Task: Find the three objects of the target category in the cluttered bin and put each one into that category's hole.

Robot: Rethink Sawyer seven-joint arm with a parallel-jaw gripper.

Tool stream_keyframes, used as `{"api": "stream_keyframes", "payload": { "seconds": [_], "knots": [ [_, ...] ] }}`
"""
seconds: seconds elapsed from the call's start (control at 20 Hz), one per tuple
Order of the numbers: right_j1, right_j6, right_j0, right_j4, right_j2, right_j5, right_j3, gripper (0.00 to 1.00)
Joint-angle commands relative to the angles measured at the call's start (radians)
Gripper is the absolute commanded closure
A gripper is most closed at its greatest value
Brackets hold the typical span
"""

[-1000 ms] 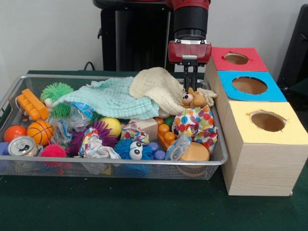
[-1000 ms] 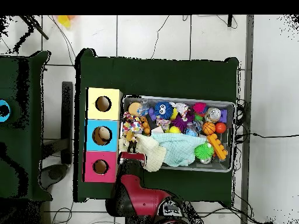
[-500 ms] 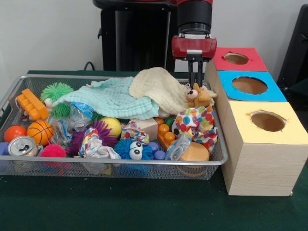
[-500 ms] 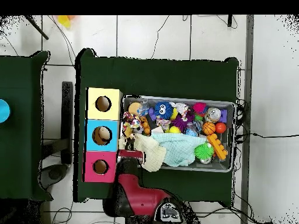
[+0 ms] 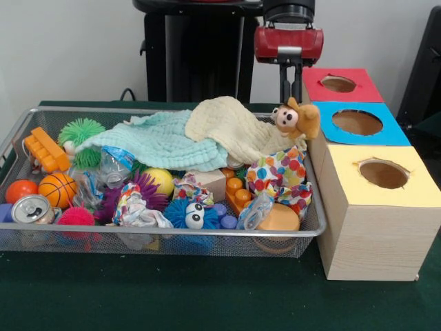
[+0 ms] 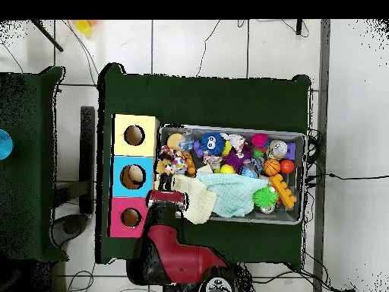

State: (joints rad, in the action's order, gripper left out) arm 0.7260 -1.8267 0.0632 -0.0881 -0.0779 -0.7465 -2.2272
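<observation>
**Stuffed monkey held above the bin's edge**

The hand (image 5: pixel 291 96) is seen closed on a small brown stuffed monkey (image 5: pixel 296 118), which hangs clear of the clutter — level with the rim of the wire bin (image 5: pixel 172 234) and just beside the blue-topped box (image 5: pixel 361 124). From overhead, the monkey (image 6: pixel 162 167) is placed at the boundary between the bin and the blue box, with the hand (image 6: pixel 166 186) just beside it.

Three wooden boxes are lined up beside the bin on the green bench (image 5: pixel 207 296), each with a round hole in its top: red (image 5: pixel 339 84) farthest back, blue in the middle, yellow (image 5: pixel 383 174) nearest the camera.

The bin is filled with mixed things. A cream cloth (image 5: pixel 227 127) is draped over a mint cloth (image 5: pixel 158 141) at the back. In front of them lie a polka-dot cloth (image 5: pixel 279 176), a blue furry ball with eyes (image 5: pixel 191 214), a small basketball (image 5: pixel 56 188), a can (image 5: pixel 31 209), a green spiky ball (image 5: pixel 81 131) and an orange toy brick (image 5: pixel 47 150).
</observation>
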Motion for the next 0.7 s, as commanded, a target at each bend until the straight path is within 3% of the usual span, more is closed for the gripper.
{"api": "stream_keyframes", "payload": {
  "seconds": [0.05, 0.7],
  "knots": [
    [0.11, -0.19, -0.008, 0.063, 0.025, 0.151, -0.014, 1.0],
    [0.185, -0.199, -0.046, 0.089, -0.007, 0.233, -0.037, 1.0]
  ]
}}
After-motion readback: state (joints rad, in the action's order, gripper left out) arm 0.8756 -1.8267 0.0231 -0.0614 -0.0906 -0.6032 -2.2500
